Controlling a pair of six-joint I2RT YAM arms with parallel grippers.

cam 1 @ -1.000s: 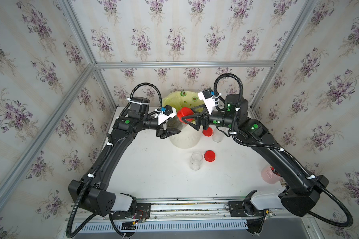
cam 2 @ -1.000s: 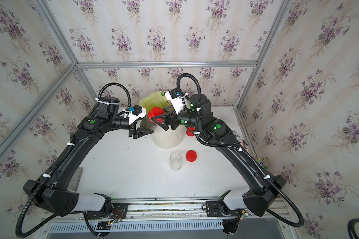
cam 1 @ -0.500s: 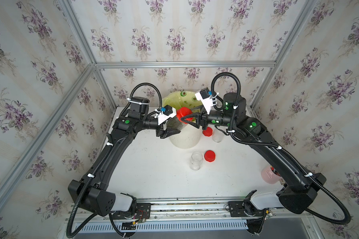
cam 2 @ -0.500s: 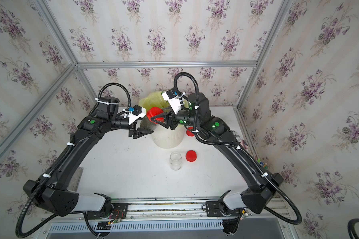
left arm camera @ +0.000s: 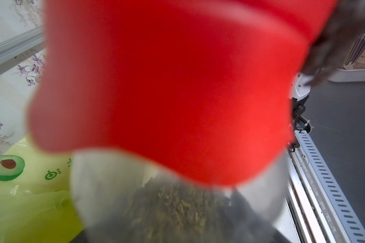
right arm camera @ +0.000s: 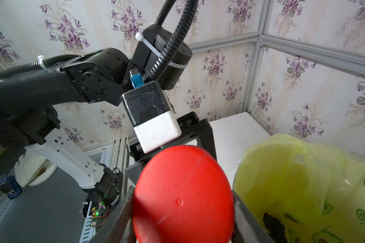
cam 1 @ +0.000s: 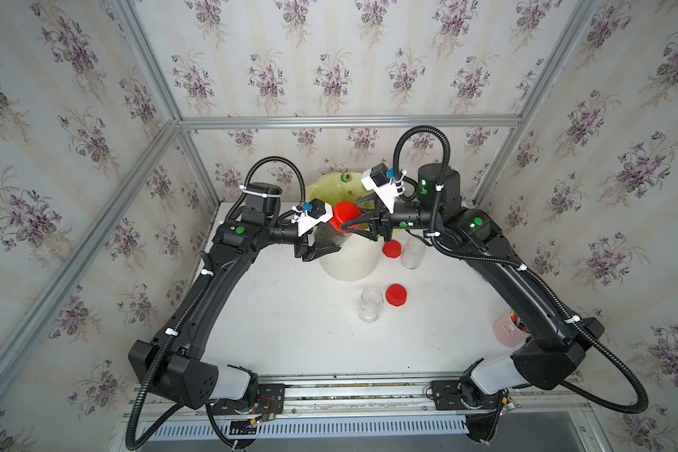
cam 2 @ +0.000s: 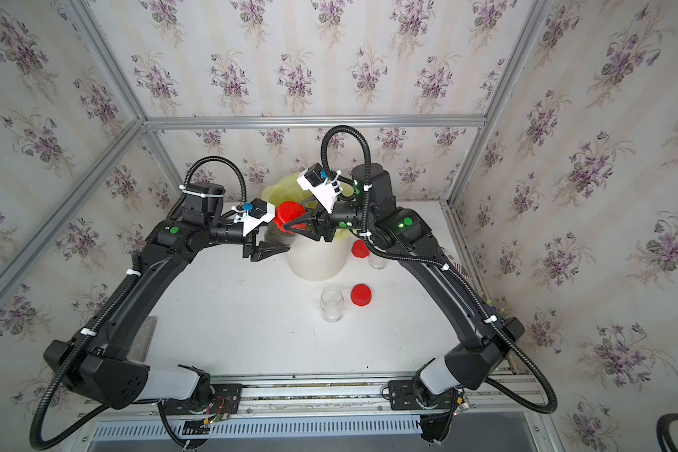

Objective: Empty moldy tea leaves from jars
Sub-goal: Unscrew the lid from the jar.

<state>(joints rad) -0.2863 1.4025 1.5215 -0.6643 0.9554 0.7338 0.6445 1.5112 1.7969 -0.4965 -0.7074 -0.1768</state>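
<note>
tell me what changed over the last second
The right gripper pushed in slightly and closed around the red lid, its wrist rolling a little. The left gripper holds the jar by the white bin as before; other jars and lids unmoved.

Both arms arch inward, wrists roughly level, tips meeting head-on above the white bin (cam 1: 349, 264). Over the bin's rim, left gripper (cam 1: 327, 240) clamped on the jar (left arm camera: 105, 185). Facing it, right gripper (cam 1: 347, 216) with jaws pressed on both sides of the red lid (right arm camera: 183, 195).

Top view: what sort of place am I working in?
Probably a staged robot test cell, not a home: floral wallpaper panels in a silver aluminium frame, and two black arms mounted on a metal base rail.
</note>
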